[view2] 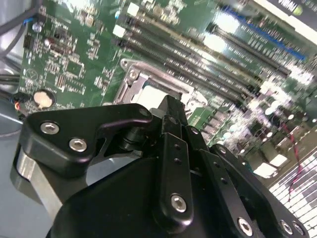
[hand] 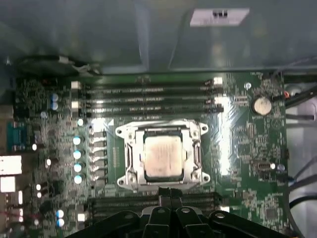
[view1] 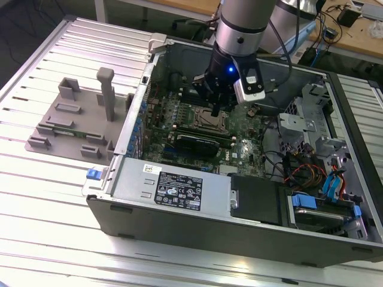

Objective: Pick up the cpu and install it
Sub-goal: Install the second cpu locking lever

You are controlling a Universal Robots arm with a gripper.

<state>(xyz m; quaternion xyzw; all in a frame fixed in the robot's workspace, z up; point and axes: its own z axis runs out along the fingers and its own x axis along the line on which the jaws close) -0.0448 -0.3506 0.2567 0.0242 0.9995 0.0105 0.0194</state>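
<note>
One chip (hand: pixel 162 156) sits in the motherboard socket (hand: pixel 163 154); my jaws, pressed together, hover just above it.

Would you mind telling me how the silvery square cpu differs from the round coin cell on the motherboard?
The silvery square cpu is flat-plated and sits inside a metal socket frame; the round coin cell is a smaller disc near the board's edge. The black pincer hovers beside the cpu, away from the cell. Both are metallic and on the green motherboard.
</note>
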